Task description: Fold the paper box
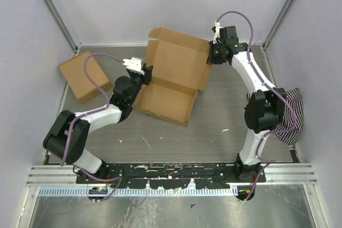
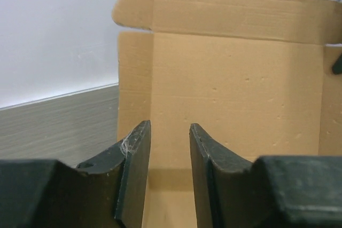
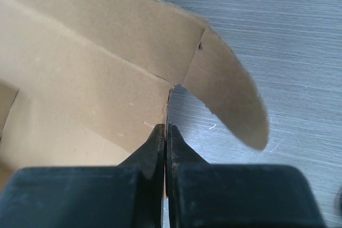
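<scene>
The paper box lies open in the middle of the grey worktop. Its shallow tray is nearer the arms, and its broad lid panel is raised and tilted toward the back wall.

The left gripper is at the box's left edge. From above, the wrist and its white fitting cover the fingertips, so I cannot tell whether they touch the cardboard. In the left wrist view the left gripper is released. Its two dark fingers stand apart with bare cardboard showing in the gap. The lid rises ahead of them, and the frame cuts off its right side. A small dark shape at that edge is too clipped to identify.

The right gripper is at the lid's far right corner. Its own camera shows the right gripper clenched on the paper box. The fingers are pressed together over a flap seen edge-on, which shows only as a thin line running into them. A rounded tab curls off to the right above the worktop.

A smaller brown carton sits well apart at the left, against the wall. A striped cloth lies at the right edge, partly hidden behind the right arm.
</scene>
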Controlling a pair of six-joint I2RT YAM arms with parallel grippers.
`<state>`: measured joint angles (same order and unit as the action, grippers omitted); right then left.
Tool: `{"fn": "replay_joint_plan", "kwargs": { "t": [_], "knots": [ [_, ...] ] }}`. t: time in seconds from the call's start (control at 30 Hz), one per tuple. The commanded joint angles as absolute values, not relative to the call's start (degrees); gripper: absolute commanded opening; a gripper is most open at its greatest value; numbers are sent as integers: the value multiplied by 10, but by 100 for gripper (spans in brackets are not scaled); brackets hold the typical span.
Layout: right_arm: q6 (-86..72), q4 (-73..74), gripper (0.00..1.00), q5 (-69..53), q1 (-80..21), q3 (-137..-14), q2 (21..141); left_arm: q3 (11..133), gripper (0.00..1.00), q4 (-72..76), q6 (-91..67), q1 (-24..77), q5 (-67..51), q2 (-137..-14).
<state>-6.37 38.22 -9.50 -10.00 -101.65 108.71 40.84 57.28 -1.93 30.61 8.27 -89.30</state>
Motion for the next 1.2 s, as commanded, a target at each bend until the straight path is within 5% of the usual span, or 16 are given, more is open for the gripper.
{"fn": "replay_joint_plan", "kwargs": {
  "t": [0.0,0.37,0.6,1.17],
  "knots": [
    [-51,317,1,-21,-117,-968,1019,466,43,403,-15,307,139,-835],
    [45,194,1,-18,-123,-833,891,695,62,70,39,305,150,-831],
    [59,185,1,-35,-123,-823,873,850,63,-128,37,296,84,-911],
    [70,188,1,-61,-123,-794,849,907,67,-133,-4,247,29,-1006]
  ]
}}
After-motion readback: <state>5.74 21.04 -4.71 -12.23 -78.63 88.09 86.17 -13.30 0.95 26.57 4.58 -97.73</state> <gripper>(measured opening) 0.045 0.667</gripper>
